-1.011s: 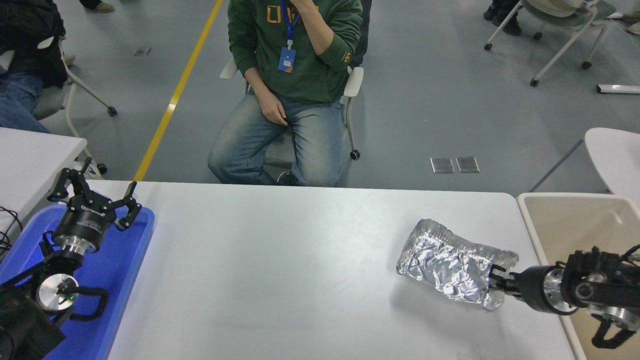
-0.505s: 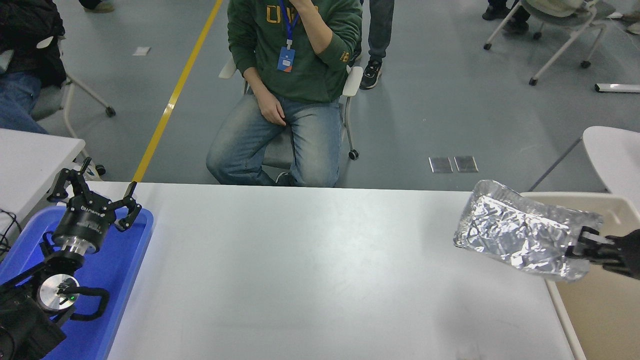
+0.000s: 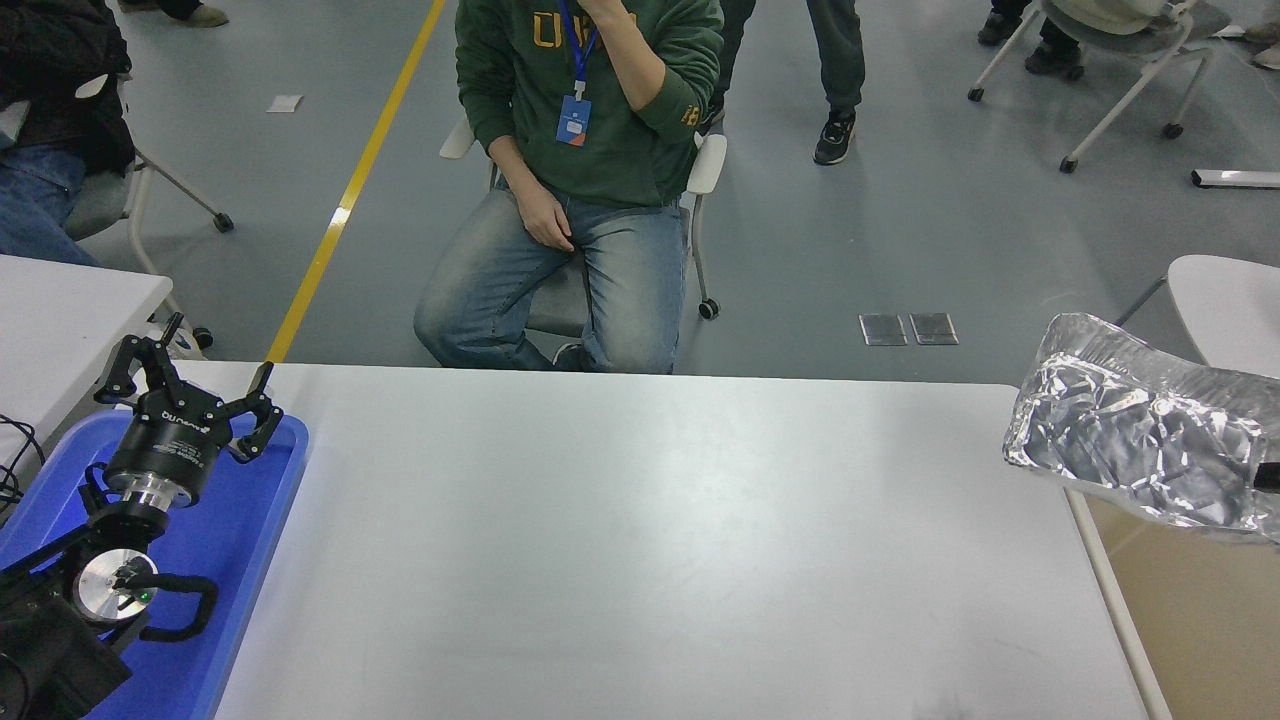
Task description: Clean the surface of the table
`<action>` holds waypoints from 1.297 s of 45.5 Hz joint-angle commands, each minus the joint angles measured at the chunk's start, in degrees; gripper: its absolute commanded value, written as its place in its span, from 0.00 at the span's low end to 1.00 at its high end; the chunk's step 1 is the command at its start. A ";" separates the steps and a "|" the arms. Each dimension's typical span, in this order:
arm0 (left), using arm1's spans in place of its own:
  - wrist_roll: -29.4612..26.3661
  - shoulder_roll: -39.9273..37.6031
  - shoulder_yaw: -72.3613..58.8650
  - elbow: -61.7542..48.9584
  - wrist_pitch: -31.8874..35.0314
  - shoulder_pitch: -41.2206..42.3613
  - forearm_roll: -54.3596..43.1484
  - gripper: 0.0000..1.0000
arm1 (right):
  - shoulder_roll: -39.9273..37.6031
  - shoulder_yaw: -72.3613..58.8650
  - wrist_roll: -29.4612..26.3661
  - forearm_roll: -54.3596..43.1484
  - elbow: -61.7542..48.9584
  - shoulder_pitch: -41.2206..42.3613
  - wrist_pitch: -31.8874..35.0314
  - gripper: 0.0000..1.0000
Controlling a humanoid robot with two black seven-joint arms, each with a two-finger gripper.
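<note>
The white table surface lies bare across the middle of the view. A crumpled silver foil container hangs in the air at the right edge, above the table's right end and the beige bin. Only a black sliver of my right gripper shows at the picture's edge, shut on the foil's right end; the rest of that arm is out of view. My left gripper is parked at the lower left over the blue tray, its fingers spread open and holding nothing.
A person in a green sweater sits on a chair at the table's far side. Another white table stands at the left. A white round chair back is at the right, behind the bin.
My right gripper has lifted the foil container off the table and carried it right and up, over the bin. The arm has slid mostly out of view. The left arm has not moved.
</note>
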 commanded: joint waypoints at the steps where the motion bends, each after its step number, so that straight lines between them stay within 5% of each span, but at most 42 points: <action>1: 0.00 0.00 0.00 0.00 0.00 0.00 0.00 1.00 | -0.98 0.70 -0.14 -0.60 -0.05 0.38 1.31 0.00; 17: 0.00 0.00 0.00 0.00 0.00 0.00 0.00 1.00 | -0.01 0.61 -0.31 0.28 -2.68 0.11 -1.58 0.00; 35: 0.00 0.00 0.00 0.00 0.00 0.00 0.00 1.00 | 9.03 -0.18 -0.49 10.30 -8.57 -5.51 -22.14 0.00; 59: 0.00 0.00 0.00 0.00 0.00 0.00 0.00 1.00 | 36.19 3.51 0.30 29.19 -35.81 -30.29 -56.78 0.00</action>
